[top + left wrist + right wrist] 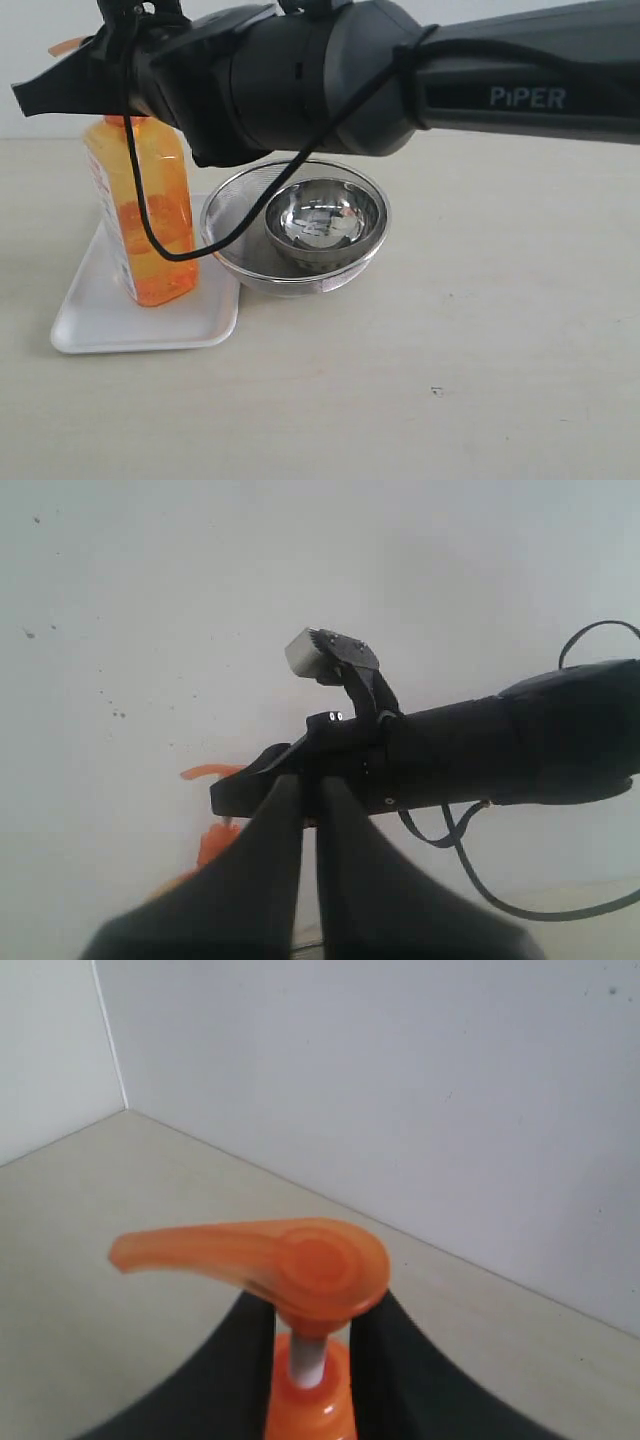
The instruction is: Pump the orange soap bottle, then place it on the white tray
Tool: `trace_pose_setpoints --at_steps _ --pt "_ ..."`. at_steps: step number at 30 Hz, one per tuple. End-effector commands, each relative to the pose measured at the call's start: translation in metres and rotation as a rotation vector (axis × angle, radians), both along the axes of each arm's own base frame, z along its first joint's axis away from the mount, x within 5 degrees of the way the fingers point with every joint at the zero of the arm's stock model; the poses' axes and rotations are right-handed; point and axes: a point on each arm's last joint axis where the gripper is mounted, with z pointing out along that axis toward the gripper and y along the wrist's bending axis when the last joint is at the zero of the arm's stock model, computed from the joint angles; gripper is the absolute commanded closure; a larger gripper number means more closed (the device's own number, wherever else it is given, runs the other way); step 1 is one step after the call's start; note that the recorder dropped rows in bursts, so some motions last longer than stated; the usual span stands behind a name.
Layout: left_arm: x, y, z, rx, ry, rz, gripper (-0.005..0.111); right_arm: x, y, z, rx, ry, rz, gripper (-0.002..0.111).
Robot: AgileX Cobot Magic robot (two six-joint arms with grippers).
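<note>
right gripper point(315, 1305) looks clamped on orange soap bottle point(170, 200) neck (bottle's standing on white tray point(90, 330)); left gripper point(308, 800) fingers together. Open slowly, back off clear of pump head point(320, 1260).

One translucent orange plastic soap bottle point(150, 230); one flat white rectangular tray point(100, 325); one round steel mesh strainer point(225, 215); one polished steel bowl point(325, 225).

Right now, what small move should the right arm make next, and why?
Probably open the right gripper wide and draw it back. The orange soap bottle already stands upright on the white tray, and the jaws sit either side of its neck, just under the pump head. Whether it has been pumped, I can't tell.
</note>
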Motion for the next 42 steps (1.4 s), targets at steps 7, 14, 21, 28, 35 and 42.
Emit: trace_pose_setpoints --at_steps 7,14,21,28,35,42 --pt "0.0 0.0 -0.001 -0.01 0.0 -0.006 0.102 -0.005 -0.006 0.017 0.026 0.006 0.012 0.104" --pt "0.0 0.0 -0.001 -0.01 0.0 -0.006 0.102 -0.003 -0.007 0.016 0.032 0.012 -0.022 0.025" --pt "0.0 0.0 -0.001 -0.01 0.0 -0.006 0.102 -0.002 -0.009 0.016 0.04 0.018 -0.042 0.007" --pt "0.0 0.0 -0.001 -0.01 0.0 -0.006 0.102 -0.007 -0.01 0.025 0.075 0.042 -0.008 0.007" --pt "0.0 0.0 -0.001 -0.01 0.0 -0.006 0.102 -0.015 -0.011 0.039 0.111 0.053 0.056 0.007" --pt "0.0 0.0 -0.001 -0.01 0.0 -0.006 0.102 -0.012 -0.024 0.048 0.028 -0.024 -0.03 0.029"
